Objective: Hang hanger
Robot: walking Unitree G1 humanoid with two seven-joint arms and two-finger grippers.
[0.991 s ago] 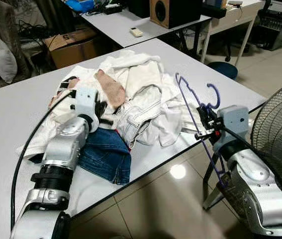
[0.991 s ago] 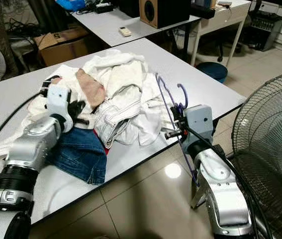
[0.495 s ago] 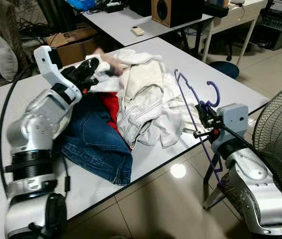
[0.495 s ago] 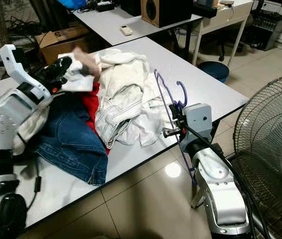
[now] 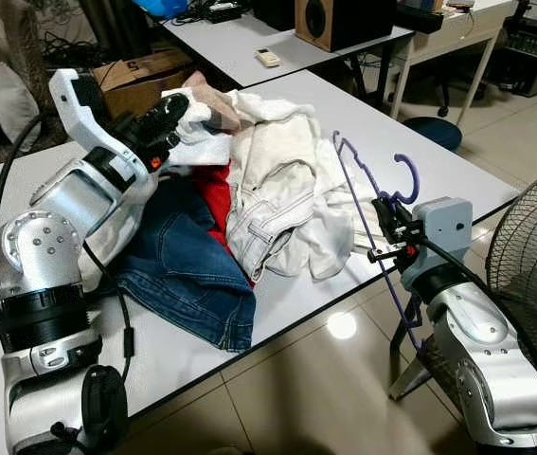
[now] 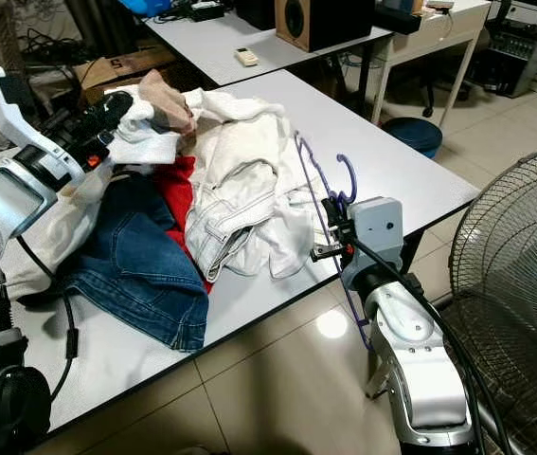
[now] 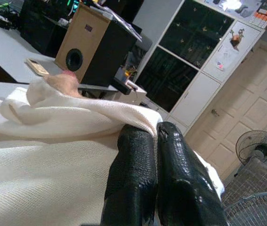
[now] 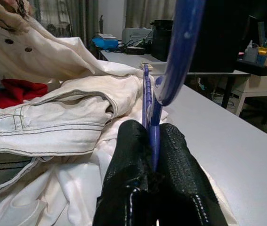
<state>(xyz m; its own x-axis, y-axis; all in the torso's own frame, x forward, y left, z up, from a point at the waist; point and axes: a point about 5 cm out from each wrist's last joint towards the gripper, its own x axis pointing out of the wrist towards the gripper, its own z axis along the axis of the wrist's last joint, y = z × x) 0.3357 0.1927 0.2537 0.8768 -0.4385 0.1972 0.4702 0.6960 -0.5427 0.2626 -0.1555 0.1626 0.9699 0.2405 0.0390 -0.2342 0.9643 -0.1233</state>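
The hanger, thin and purple, is held upright at the near right edge of the worktop, its hook curling above the right claw and its long bar slanting down past the edge toward the floor. It is pinched between the right claw's black fingers, which are pressed onto the stem just below the hook.

Just beside it lies a heap of clothes: a cream jacket, a pair of blue jeans and something red between them. A white garment is gripped by the left claw, raised over the far side of the heap; its fingers are closed on a fold of the cloth.

The step in hand appears to be bringing garment and hanger together. It is best done with the hanger kept steady and clear of the heap, so that the bar does not snag the jacket, while the garment is lifted free of the pile before its neck is offered to the hanger's end.
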